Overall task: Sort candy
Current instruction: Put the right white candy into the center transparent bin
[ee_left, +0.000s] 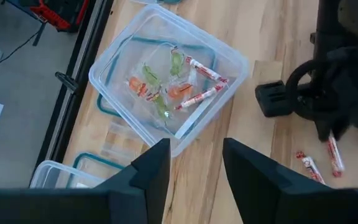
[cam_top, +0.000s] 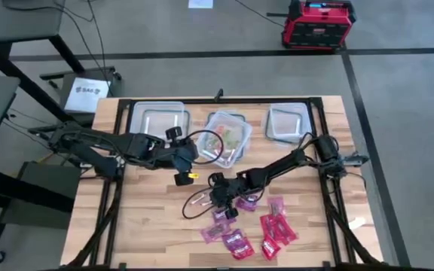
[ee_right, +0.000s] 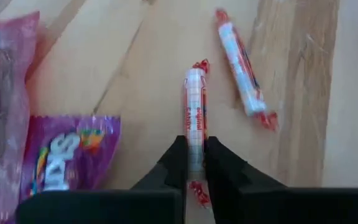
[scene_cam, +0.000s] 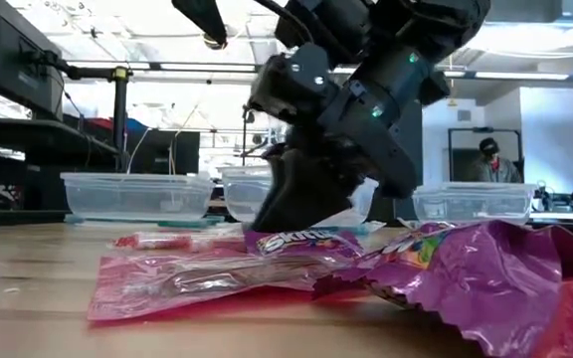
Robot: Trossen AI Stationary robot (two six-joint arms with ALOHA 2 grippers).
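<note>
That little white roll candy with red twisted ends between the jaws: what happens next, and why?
Probably a lift: the right gripper has its jaws closed around the white roll candy with red twisted ends, which seems to lie on the wooden table. The clear plastic middle container already holds similar rolls.

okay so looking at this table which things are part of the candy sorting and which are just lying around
Part of the job:
- candy roll gripped by the right gripper
- second roll beside it
- red and pink packets
- middle container already holding sweets
- two side containers
- left gripper, open beside the middle container

Just lying about:
- red case on the floor
- papers
</note>
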